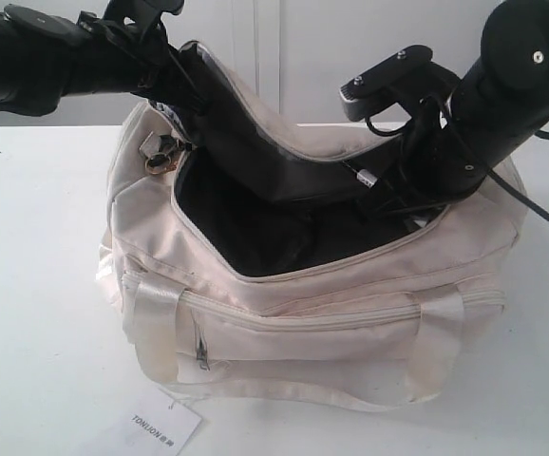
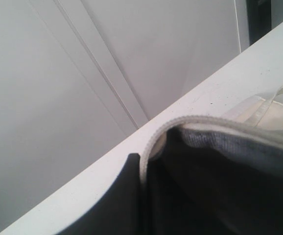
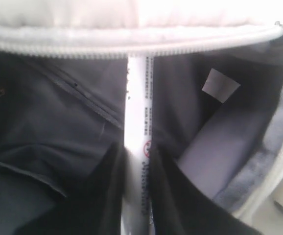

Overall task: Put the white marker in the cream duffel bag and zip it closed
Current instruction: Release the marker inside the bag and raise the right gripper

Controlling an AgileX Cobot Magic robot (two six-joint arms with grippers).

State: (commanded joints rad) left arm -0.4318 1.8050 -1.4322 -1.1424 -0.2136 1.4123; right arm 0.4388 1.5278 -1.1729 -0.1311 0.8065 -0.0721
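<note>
White table (image 1: 37,285), open cream duffel bag (image 1: 331,332), white marker (image 3: 137,147) between right jaws.

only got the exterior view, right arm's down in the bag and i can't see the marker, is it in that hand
observer: yes, right wrist view shows the right hand shut on the white marker, barrel between its fingers
operator: is it inside yet
observer: yes, it's below the cream duffel bag's zipper edge, dark lining behind it
operator: and the other arm
observer: left wrist view shows the left hand with the zipper edge folded right against its dark finger
</note>
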